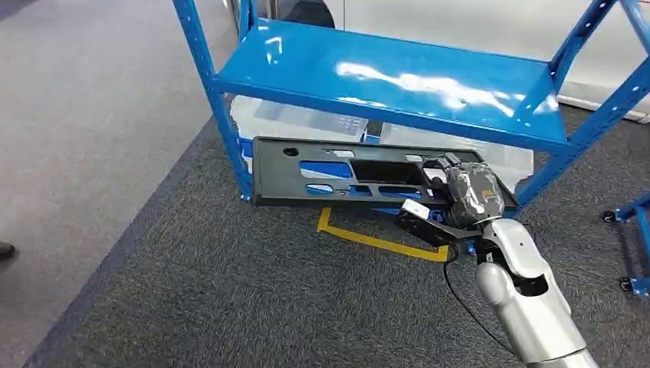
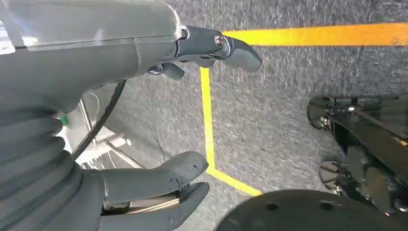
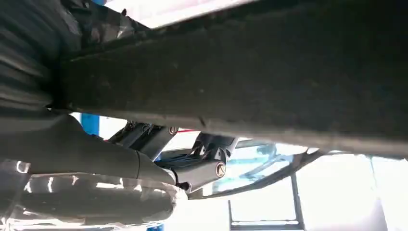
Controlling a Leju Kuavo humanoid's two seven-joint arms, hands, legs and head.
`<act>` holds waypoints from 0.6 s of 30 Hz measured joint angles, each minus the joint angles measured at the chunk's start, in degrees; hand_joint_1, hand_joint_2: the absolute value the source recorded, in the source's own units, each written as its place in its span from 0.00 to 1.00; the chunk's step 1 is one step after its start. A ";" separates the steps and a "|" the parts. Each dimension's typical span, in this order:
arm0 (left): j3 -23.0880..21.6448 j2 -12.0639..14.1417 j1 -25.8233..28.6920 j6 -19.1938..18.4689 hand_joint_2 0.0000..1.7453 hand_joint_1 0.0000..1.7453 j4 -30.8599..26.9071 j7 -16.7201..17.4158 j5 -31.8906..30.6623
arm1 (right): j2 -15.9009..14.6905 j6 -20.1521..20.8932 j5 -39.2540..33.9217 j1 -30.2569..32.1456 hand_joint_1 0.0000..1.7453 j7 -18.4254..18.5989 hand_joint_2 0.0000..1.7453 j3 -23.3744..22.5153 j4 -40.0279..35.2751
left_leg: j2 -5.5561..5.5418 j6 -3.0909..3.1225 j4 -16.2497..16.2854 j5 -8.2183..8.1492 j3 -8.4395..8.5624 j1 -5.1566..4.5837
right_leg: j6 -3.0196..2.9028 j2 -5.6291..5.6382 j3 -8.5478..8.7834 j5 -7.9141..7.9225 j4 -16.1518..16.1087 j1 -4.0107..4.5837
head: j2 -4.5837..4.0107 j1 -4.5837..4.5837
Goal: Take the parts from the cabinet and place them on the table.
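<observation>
The right hand [image 1: 460, 201] grips one end of a long dark panel [image 1: 337, 172], its fingers [image 1: 420, 217] over the part's upper face, at its cutouts; in the right wrist view the panel [image 3: 240, 91] lies pressed across the fingers [image 3: 202, 168]. The part stretches away from the fingers, held in the air in front of the blue cabinet [image 1: 398, 73], below its shelf. The left hand [image 2: 144, 120] holds nothing, its thumb [image 2: 159, 175] and fingers [image 2: 216, 48] well apart above grey carpet [image 2: 269, 110] with yellow tape [image 2: 208, 120].

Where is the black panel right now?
In the head view, the black panel is held in the right hand, in front of the blue shelf, above the carpet.
</observation>
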 joint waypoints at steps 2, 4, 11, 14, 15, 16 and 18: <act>0.00 0.00 0.11 -0.07 1.00 0.00 0.00 -0.07 0.00 | -0.02 0.04 0.00 -0.10 1.00 0.02 1.00 0.02 0.02 | -1.27 -0.86 -0.51 0.56 -0.40 0.20 | -0.29 -1.12 -0.05 0.12 -0.40 0.05 | 0.00 -0.04; 0.00 0.04 0.26 -0.07 1.00 0.00 0.13 -0.06 0.04 | 0.02 0.13 0.00 -0.25 1.00 0.00 1.00 0.20 0.02 | 0.26 -1.36 0.39 -0.49 -0.78 -0.36 | -0.84 -2.85 0.69 0.75 -2.00 -0.63 | 0.00 -0.09; 0.00 0.20 0.25 -0.24 1.00 0.00 0.13 -0.20 0.09 | 0.00 0.39 0.04 -0.40 1.00 0.00 1.00 0.79 0.26 | 4.97 -2.12 8.95 -2.57 -4.22 -0.03 | -1.02 -7.81 0.43 0.46 -1.40 -0.21 | 0.00 -0.22; 0.00 0.35 0.17 -0.24 1.00 0.00 0.13 -0.20 0.11 | 0.00 0.39 0.04 -0.49 1.00 0.00 1.00 0.85 0.24 | 8.26 -1.08 -0.51 -0.07 0.47 -0.96 | -0.42 -9.19 0.33 0.03 -0.72 0.27 | 0.00 -0.24; 0.00 0.37 0.10 -0.24 1.00 0.00 0.13 -0.20 0.13 | 0.00 0.41 0.09 -0.50 1.00 0.02 1.00 0.87 0.24 | 7.40 -0.68 -0.43 0.12 0.20 -0.89 | -0.21 -9.49 0.29 0.14 -0.77 0.29 | 0.00 -0.18; 0.00 0.37 0.14 -0.24 1.00 0.00 0.13 -0.20 0.11 | 0.04 0.41 0.15 -0.50 1.00 0.02 1.00 0.96 0.22 | 7.03 -0.49 -0.43 0.23 0.03 -0.89 | -0.11 -10.00 0.34 0.19 -0.81 0.49 | 0.00 -0.18; 0.00 0.39 0.41 -0.24 1.00 0.00 0.13 -0.13 0.02 | 0.04 0.39 0.22 -0.50 1.00 0.02 1.00 1.22 0.17 | 5.89 0.32 -0.97 0.80 0.00 -0.82 | 0.41 -10.87 0.45 0.27 -0.99 0.40 | 0.00 -0.20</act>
